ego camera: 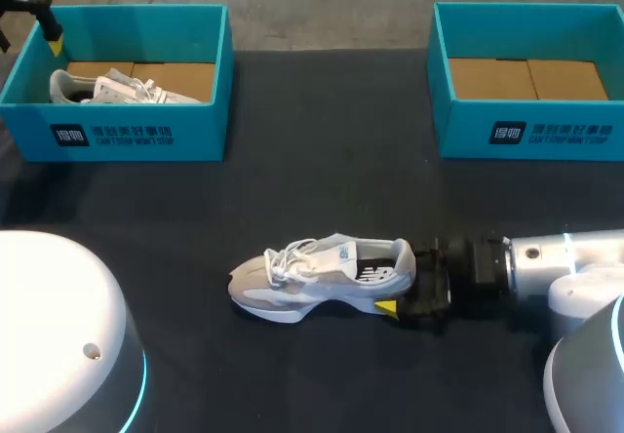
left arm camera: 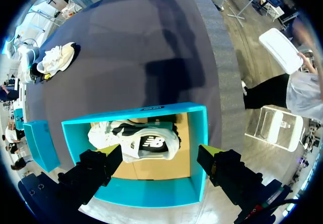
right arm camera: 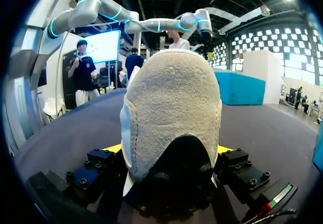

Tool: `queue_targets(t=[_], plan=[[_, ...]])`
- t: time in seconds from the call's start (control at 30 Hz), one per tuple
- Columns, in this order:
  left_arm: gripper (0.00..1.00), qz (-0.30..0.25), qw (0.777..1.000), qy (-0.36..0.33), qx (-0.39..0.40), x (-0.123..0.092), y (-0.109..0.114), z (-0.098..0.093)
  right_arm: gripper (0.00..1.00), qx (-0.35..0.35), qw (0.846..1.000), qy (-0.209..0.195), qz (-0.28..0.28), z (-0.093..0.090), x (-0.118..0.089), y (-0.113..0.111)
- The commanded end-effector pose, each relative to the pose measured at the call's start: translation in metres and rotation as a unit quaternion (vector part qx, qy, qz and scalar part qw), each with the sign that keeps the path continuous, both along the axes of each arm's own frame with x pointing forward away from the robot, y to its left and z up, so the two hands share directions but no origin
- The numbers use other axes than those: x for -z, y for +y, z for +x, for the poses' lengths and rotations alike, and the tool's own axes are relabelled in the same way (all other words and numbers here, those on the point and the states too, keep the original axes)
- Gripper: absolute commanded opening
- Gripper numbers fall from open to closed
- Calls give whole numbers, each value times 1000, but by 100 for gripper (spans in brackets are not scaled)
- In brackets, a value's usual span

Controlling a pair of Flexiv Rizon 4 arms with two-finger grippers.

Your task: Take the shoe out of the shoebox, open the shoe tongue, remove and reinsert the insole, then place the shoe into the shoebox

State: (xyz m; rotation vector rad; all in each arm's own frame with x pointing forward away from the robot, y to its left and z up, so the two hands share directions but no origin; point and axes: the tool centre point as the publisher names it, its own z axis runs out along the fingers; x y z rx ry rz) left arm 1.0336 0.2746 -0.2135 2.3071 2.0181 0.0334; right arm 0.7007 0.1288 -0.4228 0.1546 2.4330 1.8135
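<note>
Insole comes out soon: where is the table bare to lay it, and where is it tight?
Bare: the table between the left shoebox and right shoebox, and the strip between them and the shoe. Tight: the shoe's heel, in the right gripper; the left shoebox, holding a second shoe under the left gripper.

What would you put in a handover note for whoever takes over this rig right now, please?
Left gripper: open, hovering over the left shoebox, touching nothing.
Right gripper: shut on the heel of the shoe on the table, which stands on its sole mid-table.
A boxed shoe lies in the left shoebox; the right shoebox shows only its cardboard floor.
Done: one shoe is out on the table.
Left: open the tongue, take the insole out and put it back, return the shoe to a shoebox. No loose insole is in view.
</note>
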Motion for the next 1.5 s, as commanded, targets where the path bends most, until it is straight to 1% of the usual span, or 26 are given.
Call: queue_targets(t=[0.03,0.1,0.13,0.17,0.2,0.23,0.27,0.3,0.53,0.7,0.87,1.03,1.17,1.37,1.5], plan=[[100,1,1000,-1,0,0,0,-2,100,-12,1000,5,0,10,5,5],[100,1,1000,-1,0,0,0,-2,100,-16,1000,5,1,12,6,6],[100,1,1000,-1,0,0,0,-2,98,-17,1000,5,1,13,6,6],[100,1,1000,-1,0,0,0,-2,89,-17,1000,6,1,14,7,6],[100,1,1000,-1,0,0,0,-2,60,-19,1000,6,3,14,7,7],[100,1,1000,-1,0,0,0,-2,41,-19,1000,7,3,14,8,7],[100,1,1000,-1,0,0,0,-2,37,-20,1000,7,4,14,8,7],[100,1,1000,-1,0,0,0,-2,0,-19,1000,7,6,14,9,7],[100,1,1000,-1,0,0,0,-2,0,-3,1000,-5,13,15,6,9],[100,1,1000,-1,0,0,0,-2,0,18,1000,-11,3,12,3,11],[100,1,1000,-1,0,0,0,-2,0,19,1000,-12,3,12,3,11],[100,1,1000,-1,0,0,0,-2,0,10,1000,6,5,18,6,13],[100,1,1000,-1,0,0,0,-2,0,6,1000,11,3,20,6,14],[100,1,1000,-1,0,0,0,-2,0,11,1000,22,-6,20,3,14],[100,1,1000,-1,0,0,0,-2,0,11,1000,22,-6,20,3,14]])
